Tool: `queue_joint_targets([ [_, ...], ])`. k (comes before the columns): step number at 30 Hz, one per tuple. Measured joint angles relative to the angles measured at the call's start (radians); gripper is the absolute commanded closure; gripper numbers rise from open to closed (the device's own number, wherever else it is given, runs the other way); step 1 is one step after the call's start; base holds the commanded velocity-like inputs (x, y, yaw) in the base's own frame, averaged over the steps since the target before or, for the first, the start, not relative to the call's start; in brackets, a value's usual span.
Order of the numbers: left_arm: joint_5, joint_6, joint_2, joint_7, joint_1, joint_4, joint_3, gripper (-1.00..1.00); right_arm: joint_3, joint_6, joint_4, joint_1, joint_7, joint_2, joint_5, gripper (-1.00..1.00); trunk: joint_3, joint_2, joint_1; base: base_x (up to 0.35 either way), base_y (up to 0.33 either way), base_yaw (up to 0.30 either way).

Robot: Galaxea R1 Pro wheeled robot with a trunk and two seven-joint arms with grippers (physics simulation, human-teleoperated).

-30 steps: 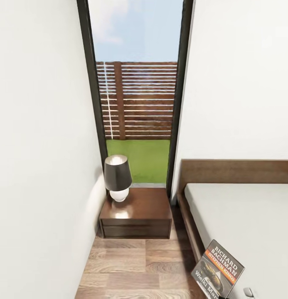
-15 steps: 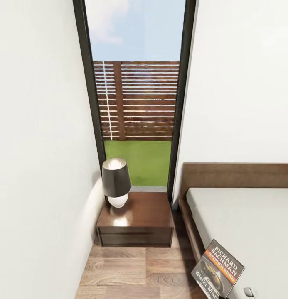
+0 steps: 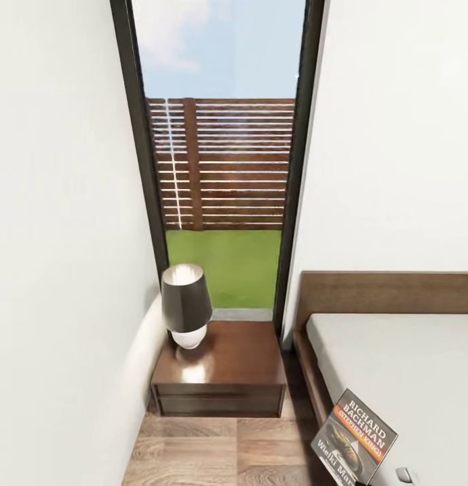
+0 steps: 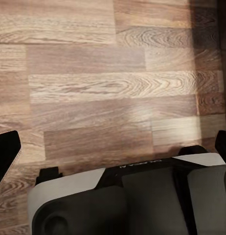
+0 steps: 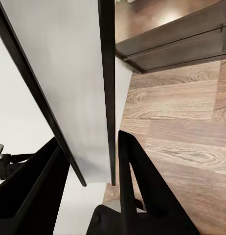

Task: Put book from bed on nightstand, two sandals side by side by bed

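Observation:
The book (image 3: 355, 437), with its orange-red band and white "Richard Bachman" lettering, is held up tilted at the lower right, off the bed (image 3: 402, 364). In the right wrist view my right gripper (image 5: 88, 142) is shut on the book (image 5: 69, 78), seen edge-on between the dark fingers (image 5: 142, 186). The dark-brown nightstand (image 3: 223, 368) stands ahead in the corner, left of the bed, and appears as the nightstand (image 5: 176, 39) beyond the book. My left gripper (image 4: 113, 149) is open over the plank floor (image 4: 93, 88). The sandals are out of view.
A black-shaded lamp (image 3: 186, 304) on a white base takes the nightstand's left rear. White walls close in on the left and behind the headboard (image 3: 389, 291). A tall black-framed window (image 3: 220, 169) shows fence and grass. A narrow strip of floor (image 3: 227, 452) runs between wall and bed.
The whole head view has shifted: nightstand, lamp and bed sit lower and a little larger, so the camera has moved closer. The book stays at the same place in the picture.

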Motion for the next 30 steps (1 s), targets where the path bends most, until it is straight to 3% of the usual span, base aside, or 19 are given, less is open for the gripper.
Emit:
queue_joint_targets([
  [30, 0.000, 0.000, 0.000, 0.000, 0.000, 0.000, 0.000, -1.00, 0.001, 0.000, 0.000, 0.000, 0.001, 0.000, 0.001, 1.00, 0.000, 0.000, 0.000, 0.328, 0.000, 0.000],
])
